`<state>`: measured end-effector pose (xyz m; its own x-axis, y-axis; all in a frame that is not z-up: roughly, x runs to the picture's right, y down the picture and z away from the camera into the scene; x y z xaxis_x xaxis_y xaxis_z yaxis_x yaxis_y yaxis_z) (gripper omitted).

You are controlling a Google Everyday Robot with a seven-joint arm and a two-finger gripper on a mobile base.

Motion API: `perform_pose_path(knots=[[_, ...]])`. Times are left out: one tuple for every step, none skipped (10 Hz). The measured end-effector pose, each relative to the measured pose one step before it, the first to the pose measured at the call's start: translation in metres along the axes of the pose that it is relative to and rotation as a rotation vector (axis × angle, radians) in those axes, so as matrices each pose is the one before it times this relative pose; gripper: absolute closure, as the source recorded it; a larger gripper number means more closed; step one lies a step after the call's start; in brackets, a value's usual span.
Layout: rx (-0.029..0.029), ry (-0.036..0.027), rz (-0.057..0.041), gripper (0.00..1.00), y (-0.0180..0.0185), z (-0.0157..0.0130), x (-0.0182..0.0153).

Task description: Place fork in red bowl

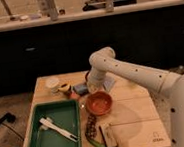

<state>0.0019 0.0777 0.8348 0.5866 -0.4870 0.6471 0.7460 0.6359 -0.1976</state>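
the pincer (92, 86) hangs low over the bench (134, 125), just behind the back rim of the one red bowl (100, 103); whether it is open or closed cannot be told. the bowl sits near the middle of the bench. just left of the pincer lie one blue thing (81, 89), one small yellow thing (64, 87) and one white cup (52, 84). one green tray (37, 115) at the front left holds one white utensil (57, 129), perhaps the fork. two dark packets (101, 133) lie in front of the bowl.
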Motion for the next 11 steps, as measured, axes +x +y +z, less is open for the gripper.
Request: perform_pose_path(knots=[[0.01773, -0.02348, 0.00831, 1.00, 0.00236, -0.00096, 0.00096], [0.01111, -0.01895, 0.00772, 1.00, 0.00260, -0.00008, 0.00079], [0.01579, -0.02456, 0.00899, 1.00, 0.00245, -0.00025, 0.00066], [0.01614, -0.04240, 0.01060, 1.00, 0.00656, -0.00091, 0.00224], [0.00147, -0.02249, 0.00627, 1.00, 0.00581, -0.00183, 0.00280], [-0.00390, -0.01347, -0.00594, 1.00, 0.00010, 0.00150, -0.00328], [-0.00334, -0.00715, 0.00173, 1.00, 0.00305, 0.00043, -0.00043], [-0.00615, -0.00394, 0.00311, 1.00, 0.00402, -0.00044, 0.00008], [-0.00398, -0.00621, 0.00090, 1.00, 0.00356, 0.00082, -0.00041], [-0.00615, -0.00990, -0.00517, 1.00, 0.00077, 0.00269, -0.00265], [-0.00411, -0.00700, 0.00019, 1.00, 0.00265, 0.00112, -0.00070]])
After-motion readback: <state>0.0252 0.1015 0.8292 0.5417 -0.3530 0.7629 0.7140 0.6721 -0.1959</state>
